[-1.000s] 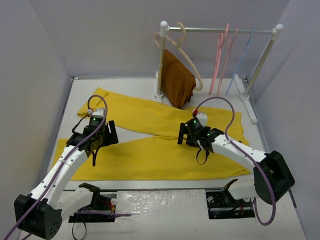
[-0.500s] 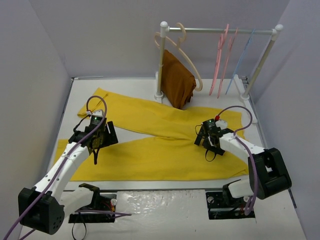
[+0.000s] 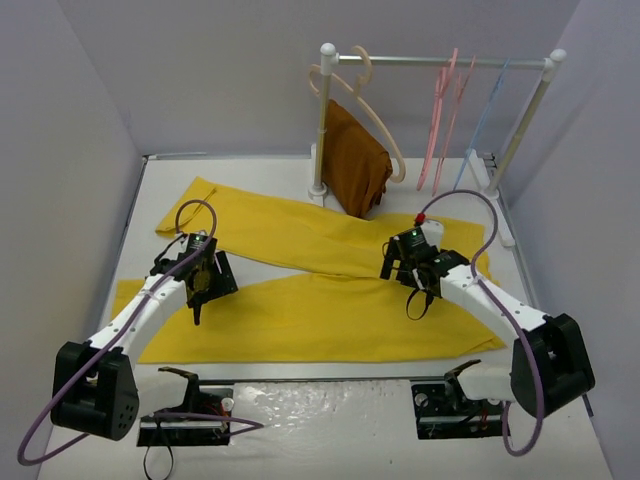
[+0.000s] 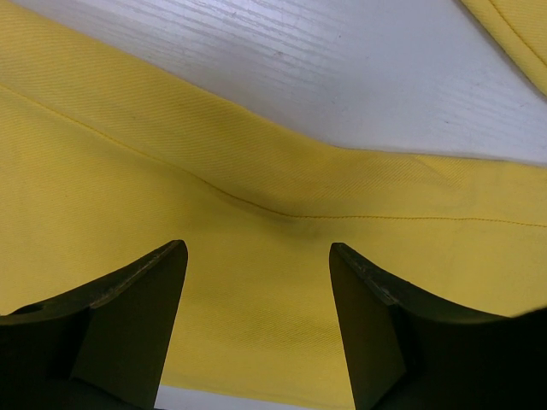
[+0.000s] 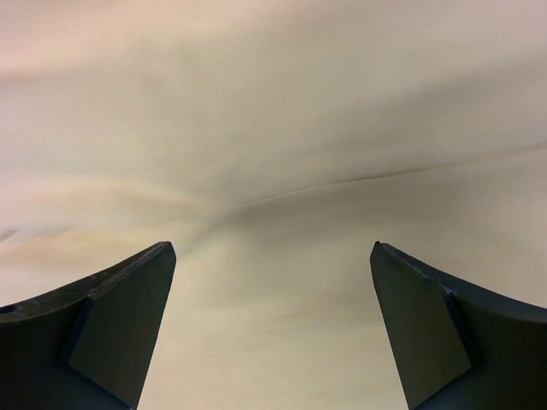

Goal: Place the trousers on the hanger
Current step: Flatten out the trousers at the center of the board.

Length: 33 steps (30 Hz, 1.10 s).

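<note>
The big yellow trousers (image 3: pixel 320 320) lie flat on the white table (image 3: pixel 250 170). The two legs reach out to the left and the top part is on the right. They are not on any hanger yet.

The left gripper (image 3: pixel 197 298) is low over the near leg. Up close, its fingers (image 4: pixel 137 299) are spread apart with only cloth under them. It holds nothing. The right gripper (image 3: pixel 415 290) is over the place where the legs meet. Its fingers (image 5: pixel 111 316) are wide apart too, and nothing is between them.

The pink hanger (image 3: pixel 437 120) hangs far back on the right, on the rail (image 3: pixel 420 60), well away from the trousers.

I think the trousers are soft, floppy and light. They will sag and fold when lifted, so one pinch will not keep them neat. A good spot to grab looks like the top edge on the right, or a leg end on the left. The cloth lies flat, so the fingers must press down to catch a fold.
</note>
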Motion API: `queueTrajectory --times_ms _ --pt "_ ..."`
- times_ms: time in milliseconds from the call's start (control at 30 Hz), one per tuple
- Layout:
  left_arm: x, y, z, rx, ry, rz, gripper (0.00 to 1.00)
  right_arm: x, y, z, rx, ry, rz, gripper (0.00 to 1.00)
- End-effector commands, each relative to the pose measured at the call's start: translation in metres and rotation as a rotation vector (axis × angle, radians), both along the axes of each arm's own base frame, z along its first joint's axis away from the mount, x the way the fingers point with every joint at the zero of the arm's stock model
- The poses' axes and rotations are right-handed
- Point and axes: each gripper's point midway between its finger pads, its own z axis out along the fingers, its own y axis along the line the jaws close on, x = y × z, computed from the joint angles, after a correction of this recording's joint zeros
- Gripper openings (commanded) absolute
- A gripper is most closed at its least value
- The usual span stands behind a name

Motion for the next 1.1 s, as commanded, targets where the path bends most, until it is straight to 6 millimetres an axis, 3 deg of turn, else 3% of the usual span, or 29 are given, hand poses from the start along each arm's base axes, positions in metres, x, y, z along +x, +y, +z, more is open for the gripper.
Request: queueTrajectory --times_ms 0,133,233,333,500,567,667,900,967,1067 --pt "0.020 -0.003 0.014 -0.023 -0.075 0.030 0.64 0.009 0.067 0.037 0.020 -0.129 0.215 0.96" --pt "0.017 0.004 0.015 0.003 -0.073 0.048 0.64 -0.002 0.116 0.014 0.018 -0.092 0.349 0.98" --pt "0.016 0.006 0.011 0.001 -0.061 0.066 0.64 -0.006 0.122 -0.020 0.008 -0.028 0.347 0.98" --pt "0.013 0.006 0.004 -0.011 -0.044 0.080 0.64 -0.013 0.110 -0.041 -0.022 0.017 0.313 0.98" --pt "0.009 0.009 -0.008 -0.021 -0.011 0.114 0.64 -0.029 0.058 -0.071 -0.065 0.134 0.154 0.99" --pt "0.009 0.008 -0.011 -0.022 -0.001 0.114 0.64 -0.035 0.040 -0.073 -0.075 0.156 0.105 1.00" --pt "0.010 0.008 -0.015 -0.023 0.007 0.123 0.64 -0.033 0.021 -0.061 -0.075 0.139 0.038 1.00" --pt "0.015 0.005 -0.022 -0.031 0.037 0.132 0.64 -0.029 0.003 -0.051 -0.059 0.158 -0.012 1.00" --pt "0.024 0.008 -0.010 -0.011 0.009 0.127 0.64 -0.023 0.006 -0.042 -0.053 0.128 0.007 1.00" --pt "0.045 0.021 0.033 0.075 -0.106 0.079 0.64 -0.012 0.016 -0.011 -0.030 0.036 0.081 1.00"
